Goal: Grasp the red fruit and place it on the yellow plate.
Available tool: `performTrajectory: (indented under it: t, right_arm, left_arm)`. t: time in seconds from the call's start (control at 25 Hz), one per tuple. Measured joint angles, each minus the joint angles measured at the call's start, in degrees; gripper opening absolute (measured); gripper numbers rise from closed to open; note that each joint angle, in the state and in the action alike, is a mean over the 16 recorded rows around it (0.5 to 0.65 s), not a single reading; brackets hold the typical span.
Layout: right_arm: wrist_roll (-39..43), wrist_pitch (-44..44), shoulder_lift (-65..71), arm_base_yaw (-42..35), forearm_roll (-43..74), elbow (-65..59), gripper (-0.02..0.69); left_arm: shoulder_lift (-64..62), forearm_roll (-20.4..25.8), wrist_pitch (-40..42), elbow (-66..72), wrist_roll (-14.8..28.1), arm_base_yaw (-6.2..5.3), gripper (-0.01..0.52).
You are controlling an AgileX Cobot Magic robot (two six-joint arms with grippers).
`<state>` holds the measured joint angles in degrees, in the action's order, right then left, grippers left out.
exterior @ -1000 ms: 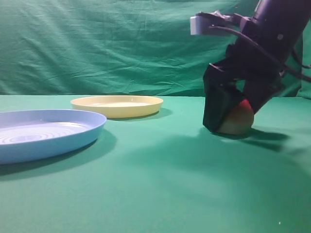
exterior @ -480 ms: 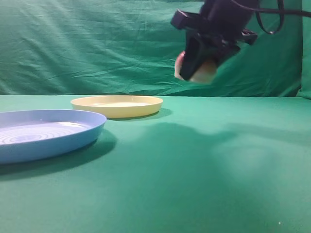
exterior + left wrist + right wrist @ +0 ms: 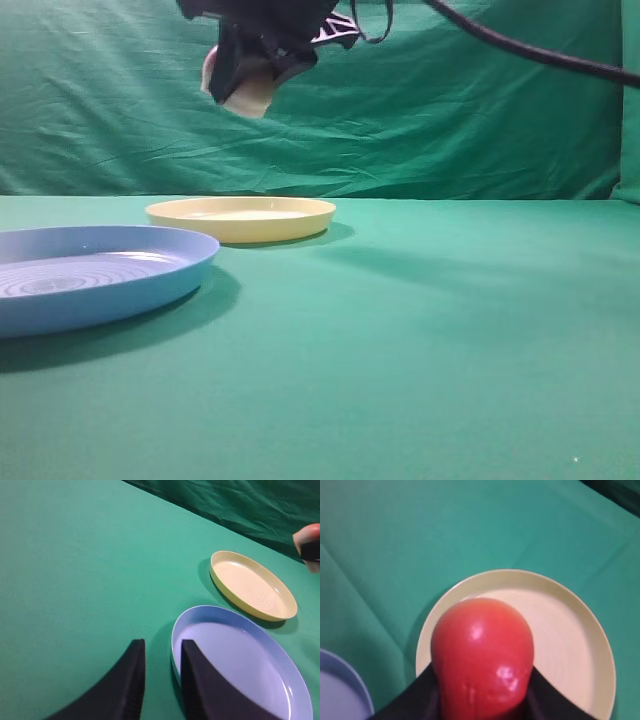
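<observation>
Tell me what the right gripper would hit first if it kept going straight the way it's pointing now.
Probably the yellow plate. The right gripper, holding the red fruit, points down at it, and the fruit would touch first. Depth is hard to judge.

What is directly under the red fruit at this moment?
The yellow plate lies below the red fruit, which hangs high in the right pincer, not touching it. The plate looks bare, but the fruit covers part of it in the wrist view.
</observation>
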<state>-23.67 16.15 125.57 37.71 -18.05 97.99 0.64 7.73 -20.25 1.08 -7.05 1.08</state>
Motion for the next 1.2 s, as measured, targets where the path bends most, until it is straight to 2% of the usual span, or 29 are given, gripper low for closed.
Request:
performTrajectory:
  t: [0.2,0.28,0.36,0.48,0.64,0.92,1.04,1.2]
  right_arm:
    - [-0.03,-0.23,2.09,-0.19,0.80,1.79,0.547]
    - [-0.03,0.57,1.65,-0.37,1.46,1.99,0.572]
    - [-0.03,1.95,0.53,-0.59,2.23,2.07,0.567]
    - [0.00,5.25,-2.29,-0.94,3.50,2.10,0.491]
    - [1.50,11.61,-7.81,-1.39,5.53,2.13,0.334]
    - [9.88,25.26,-21.19,-1.80,11.07,0.59,0.080]
    - [14.58,29.22,-28.14,-1.81,13.58,-2.30,0.019]
    - [20.72,31.13,-38.50,-1.81,16.68,-8.85,0.000]
  left_arm:
    - [0.00,0.00,0.00,0.00,0.00,0.00,0.157]
    - [0.00,0.00,0.00,0.00,0.00,0.00,0.157]
    - [0.00,0.00,0.00,0.00,0.00,0.00,0.157]
    - [0.00,0.00,0.00,0.00,0.00,0.00,0.157]
    - [0.00,0.00,0.00,0.00,0.00,0.00,0.157]
    - [0.00,0.00,0.00,0.00,0.00,0.00,0.157]
    - [0.00,0.00,0.00,0.00,0.00,0.00,0.157]
    - [0.00,0.00,0.00,0.00,0.00,0.00,0.157]
